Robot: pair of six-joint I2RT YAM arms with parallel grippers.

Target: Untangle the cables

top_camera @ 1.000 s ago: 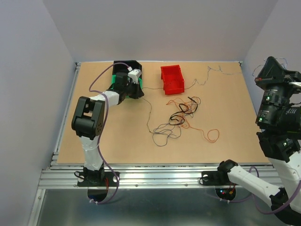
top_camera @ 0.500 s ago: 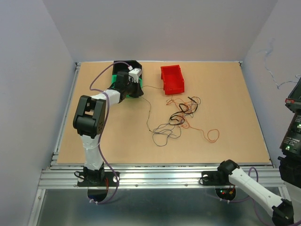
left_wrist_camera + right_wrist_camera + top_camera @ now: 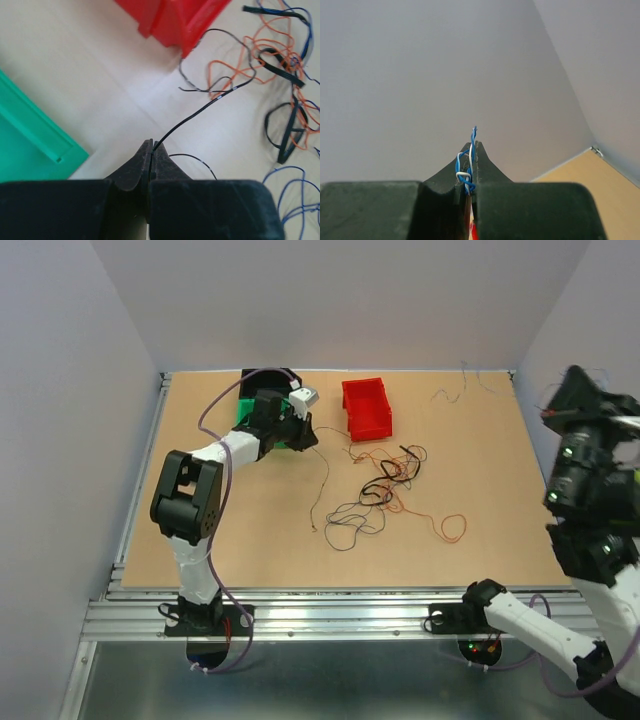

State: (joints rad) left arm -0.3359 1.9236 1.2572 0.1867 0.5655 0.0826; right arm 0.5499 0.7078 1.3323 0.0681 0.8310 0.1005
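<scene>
The left fingers (image 3: 151, 150), beside the green bin (image 3: 30, 135), are clenching a black cable (image 3: 200, 112) that is ending in a loose curl by the red bin (image 3: 175, 20), at the edge of the tangle (image 3: 390, 490) lying in the middle of the desk (image 3: 250, 540). The right fingers (image 3: 474, 150), raised beyond the desk's right side, are pinching a blue cable (image 3: 469, 170), which may be slipping free if tugged
</scene>
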